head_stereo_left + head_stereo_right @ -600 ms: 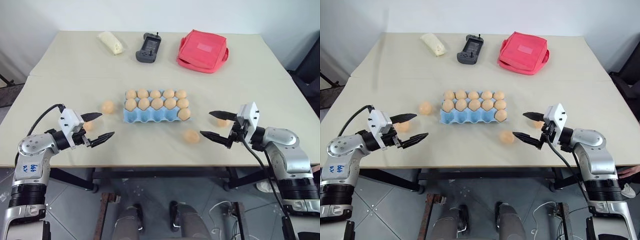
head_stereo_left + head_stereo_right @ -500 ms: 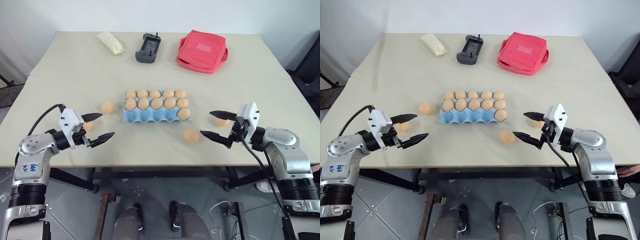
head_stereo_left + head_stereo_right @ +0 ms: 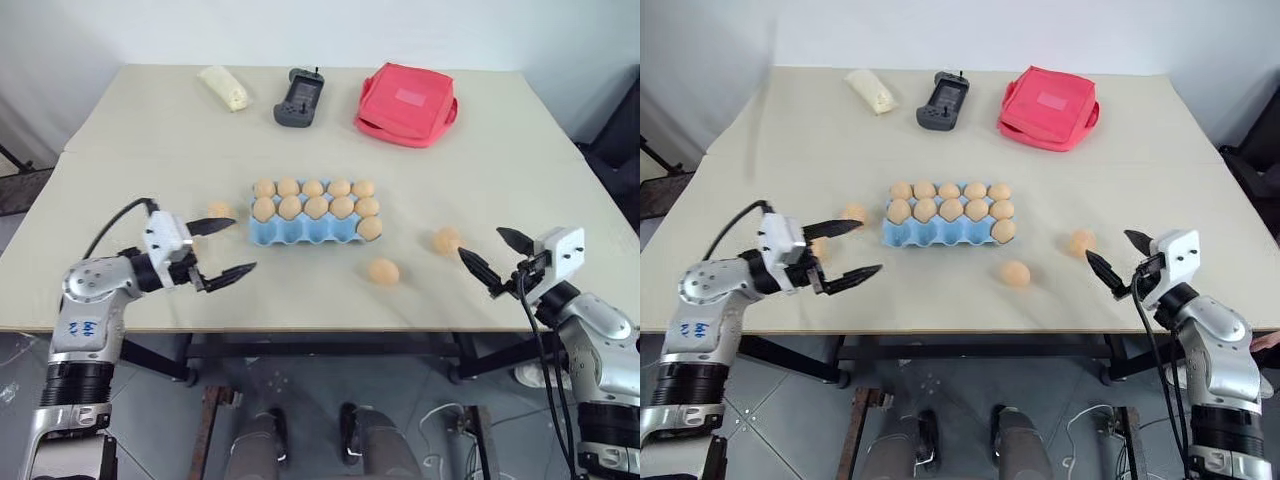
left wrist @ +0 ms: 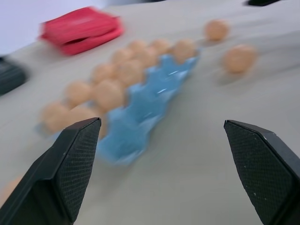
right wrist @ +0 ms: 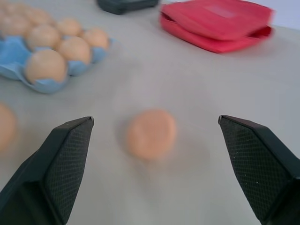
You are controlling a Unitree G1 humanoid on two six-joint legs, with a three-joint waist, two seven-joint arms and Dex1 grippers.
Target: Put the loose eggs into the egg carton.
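Since half a second ago my right gripper (image 3: 487, 258) has pulled back towards the table's right near edge, uncovering an egg (image 3: 446, 239) it had half hidden; my left gripper (image 3: 226, 249) has swung in towards the carton (image 3: 300, 231). Both sets of jaws stand spread wide, empty. The carton sits mid-table with eleven eggs in it and its near-row cups bare but for the rightmost. Another egg (image 3: 383, 271) lies just off its near right corner. A third egg (image 3: 220, 211) is partly hidden behind my left upper finger. The left wrist view is smeared, the carton blurred.
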